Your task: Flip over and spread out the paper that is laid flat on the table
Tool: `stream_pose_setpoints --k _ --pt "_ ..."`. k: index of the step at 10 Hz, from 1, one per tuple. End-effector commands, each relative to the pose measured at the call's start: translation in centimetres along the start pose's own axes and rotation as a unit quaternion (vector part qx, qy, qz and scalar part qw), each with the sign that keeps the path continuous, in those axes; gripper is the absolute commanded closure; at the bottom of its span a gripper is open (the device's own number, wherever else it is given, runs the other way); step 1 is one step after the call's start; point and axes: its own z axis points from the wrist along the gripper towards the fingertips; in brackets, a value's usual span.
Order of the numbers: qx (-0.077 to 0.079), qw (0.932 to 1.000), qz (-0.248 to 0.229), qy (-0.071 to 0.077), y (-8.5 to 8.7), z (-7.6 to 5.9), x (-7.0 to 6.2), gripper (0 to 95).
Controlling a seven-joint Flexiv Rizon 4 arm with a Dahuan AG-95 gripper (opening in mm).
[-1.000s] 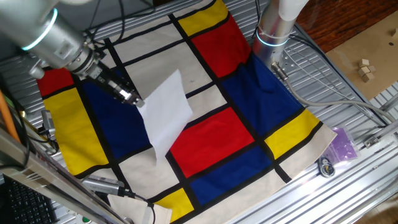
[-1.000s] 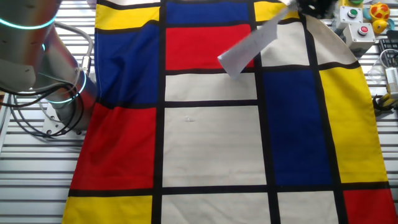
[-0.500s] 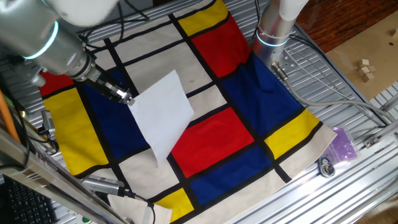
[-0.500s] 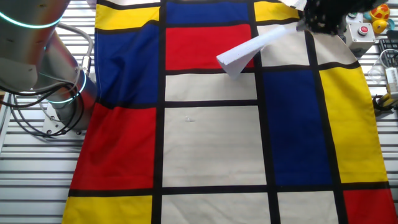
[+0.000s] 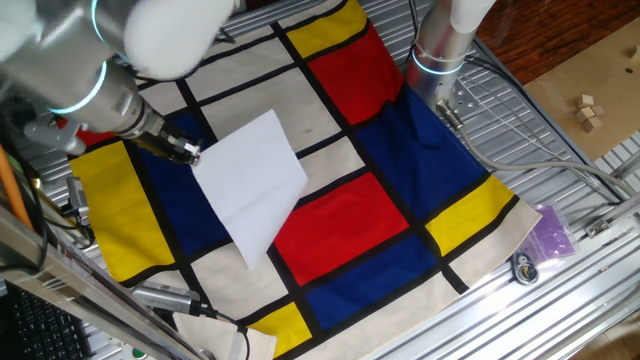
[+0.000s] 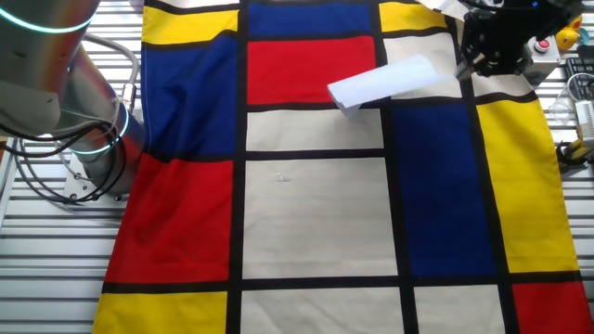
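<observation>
The paper [image 5: 250, 182] is a plain white sheet with a faint crease. It is tilted: its far edge rests on the cloth near the red block, and the edge near my gripper is raised. In the other fixed view the paper [image 6: 388, 82] shows as a slanted white strip. My gripper [image 5: 190, 152] is shut on the paper's left edge, high over the blue block; in the other fixed view the gripper [image 6: 461, 63] is dark, at the top right. The table [image 5: 560, 160] is ribbed silver metal, draped with the block-patterned cloth [image 5: 390, 215].
A second arm's base [image 5: 440, 50] stands at the back of the cloth; it also shows in the other fixed view [image 6: 56, 83]. A purple bag [image 5: 550, 232] and a round metal piece [image 5: 524, 268] lie by the table's right edge. A button box [image 6: 543, 28] sits at the top right.
My gripper has moved left and down with the paper's edge, away from the red block. The sheet has swung over and now lies flatter and wider.
</observation>
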Motion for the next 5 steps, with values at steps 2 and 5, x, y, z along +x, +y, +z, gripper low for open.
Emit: stream_pose_setpoints --k 2,5 --pt "0.085 0.9936 -0.074 0.005 -1.8 2.0 0.4 95.0" --pt "0.089 0.9931 -0.076 0.001 -2.7 3.1 0.6 95.0"
